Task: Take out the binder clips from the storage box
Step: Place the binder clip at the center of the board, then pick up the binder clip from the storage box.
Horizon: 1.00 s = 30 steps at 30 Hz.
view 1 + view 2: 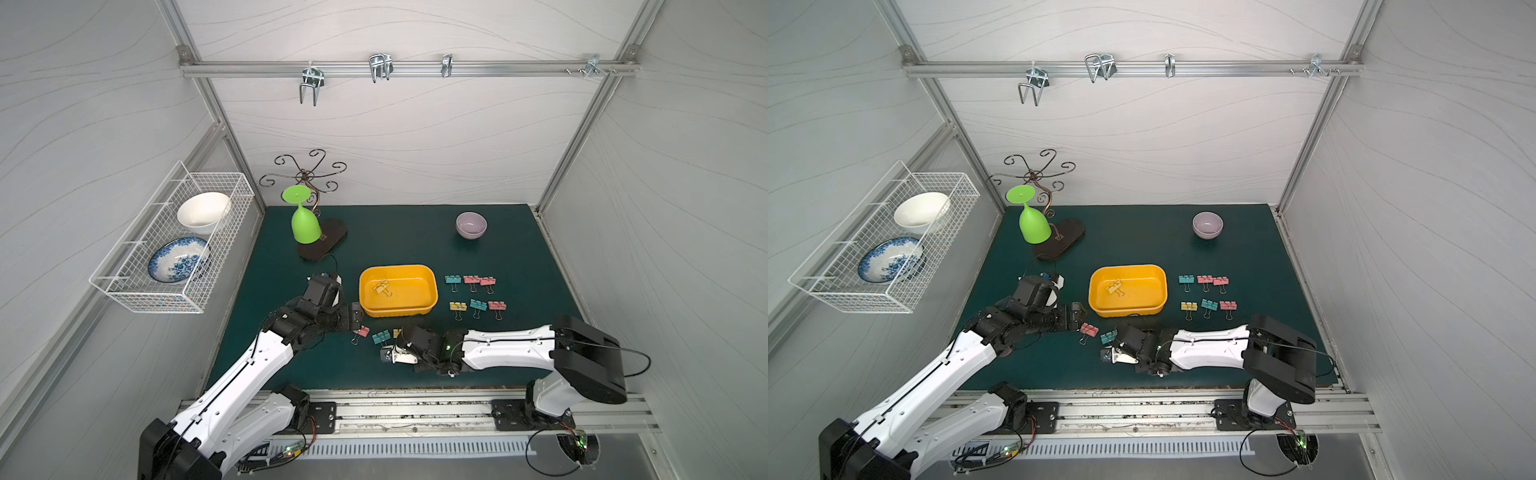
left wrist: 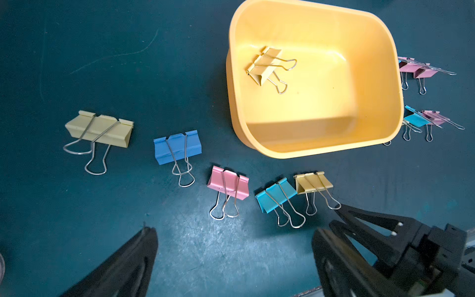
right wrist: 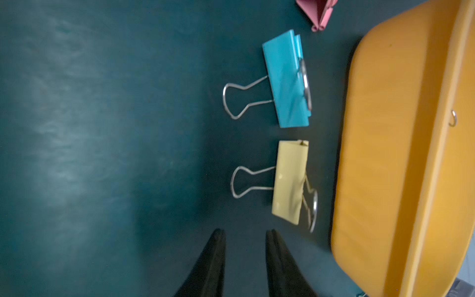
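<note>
Dark-green bench [image 1: 415,232]: one yellow binder clip [image 1: 381,287] sat in the storage box [image 1: 399,311]; left end effector [image 2: 231,228] gaped wide, right end effector [image 3: 245,231] barely parted, empty.

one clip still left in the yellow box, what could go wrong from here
1. The last yellow clip lies near a wall of the storage box; fingers reaching in may hit the rim and shove the box into the teal clip beside it.
2. The right gripper stands open and low next to a yellow clip outside the box; pulling away might snag its wire handle.
</note>
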{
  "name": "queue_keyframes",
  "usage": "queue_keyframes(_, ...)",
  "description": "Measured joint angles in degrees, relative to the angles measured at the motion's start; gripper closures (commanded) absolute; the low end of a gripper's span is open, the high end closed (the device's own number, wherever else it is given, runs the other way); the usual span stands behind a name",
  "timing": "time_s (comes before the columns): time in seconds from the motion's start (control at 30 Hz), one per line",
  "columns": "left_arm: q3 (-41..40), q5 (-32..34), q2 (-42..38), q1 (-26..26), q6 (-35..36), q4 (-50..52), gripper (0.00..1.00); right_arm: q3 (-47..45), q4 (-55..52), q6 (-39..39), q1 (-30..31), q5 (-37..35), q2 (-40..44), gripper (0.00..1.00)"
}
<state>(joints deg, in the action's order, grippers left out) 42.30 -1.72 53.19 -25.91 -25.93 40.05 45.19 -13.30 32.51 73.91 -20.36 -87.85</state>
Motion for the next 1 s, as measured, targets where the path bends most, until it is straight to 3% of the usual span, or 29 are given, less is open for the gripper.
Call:
queue_keyframes(0.23, 0.00, -0.24, 0.20, 0.00, 0.00, -0.04, 0.02, -1.05, -1.29, -3.08, -0.02, 2.86, 12.22, 0.64)
queue_keyframes(0.3, 0.00, -0.70, 0.33, 0.00, 0.00, -0.07, 0.02, -1.29, -0.28, -4.87, -0.81, 2.69, 15.26, 0.55)
queue_keyframes(0.43, 0.00, -1.55, 0.37, 0.00, -0.07, -0.09, 0.02, -0.90, 1.79, -13.11, -5.90, 3.52, 20.65, 0.51)
queue_keyframes(0.5, 0.04, -1.81, 0.37, 0.00, -0.09, -0.09, 0.02, 0.68, 1.66, -19.37, -9.88, 3.85, 21.51, 0.55)
queue_keyframes(0.77, 0.61, -2.38, 0.44, 0.00, -0.24, -0.63, 0.02, 14.78, -3.89, -39.63, -21.68, 12.31, 13.38, 0.57)
queue_keyframes(1.0, 0.98, -2.58, 0.55, 0.00, 0.24, -1.07, 0.02, 23.50, -8.52, -41.66, -23.06, 19.43, -1.03, 0.55)
